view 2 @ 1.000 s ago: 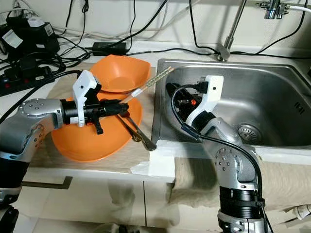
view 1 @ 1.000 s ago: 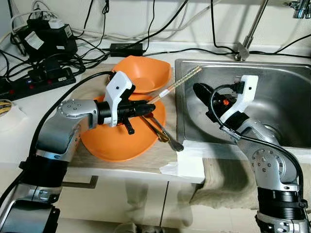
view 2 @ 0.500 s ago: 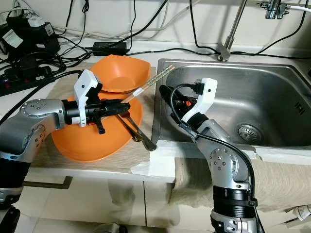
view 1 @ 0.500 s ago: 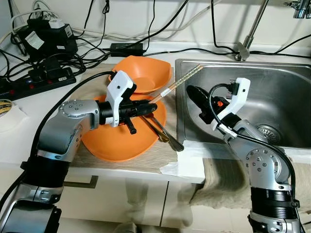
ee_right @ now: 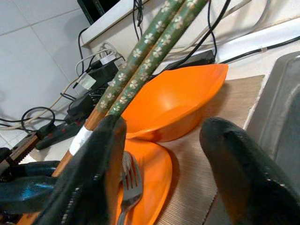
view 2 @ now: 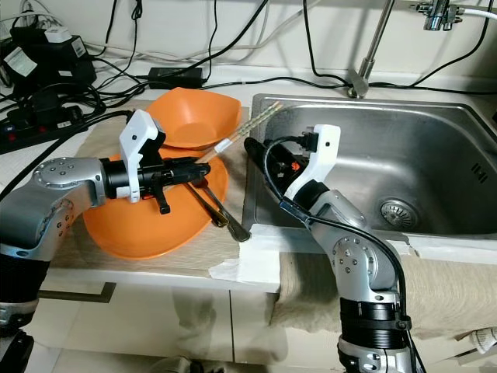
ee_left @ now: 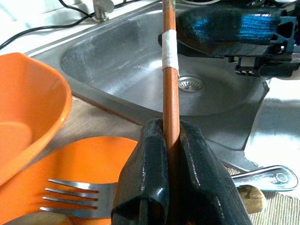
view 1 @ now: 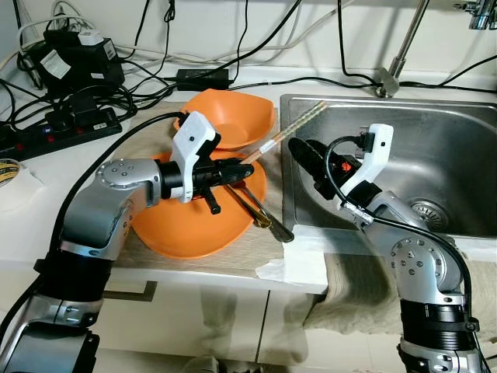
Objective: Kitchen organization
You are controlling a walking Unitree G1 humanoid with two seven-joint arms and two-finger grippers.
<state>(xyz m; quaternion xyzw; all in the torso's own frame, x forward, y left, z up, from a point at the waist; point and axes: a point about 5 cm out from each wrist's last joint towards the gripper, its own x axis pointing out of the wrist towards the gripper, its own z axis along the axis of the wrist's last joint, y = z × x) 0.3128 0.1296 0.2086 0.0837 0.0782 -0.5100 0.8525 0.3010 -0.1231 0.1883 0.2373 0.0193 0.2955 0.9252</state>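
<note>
A pair of wooden chopsticks point(view 1: 291, 128) with green flowered ends and a white tape band slants from the orange dishes up over the sink's left rim. My left gripper point(view 1: 237, 172) is shut on their lower part point(ee_left: 169, 70), above the front orange bowl point(view 1: 194, 229). My right gripper point(view 1: 303, 155) is open just inside the sink's left rim, close under the chopsticks' flowered end point(ee_right: 150, 61). The chopsticks run past one of its fingers point(ee_right: 93, 173), and I cannot tell if they touch. A fork point(ee_left: 79, 197) and a spoon point(view 1: 260, 210) rest on the front bowl.
A second orange bowl point(view 1: 233, 116) sits behind the first on a wooden board point(view 1: 233, 256). The steel sink point(view 1: 435, 148) has a tap point(view 1: 400, 54) behind it. A power strip point(view 1: 62, 124), adapters and cables crowd the back left counter. A cloth point(view 1: 365, 287) hangs over the front edge.
My right gripper has moved slightly left near the sink's left rim, close to the chopsticks' far end. The left gripper and chopsticks have barely moved.
</note>
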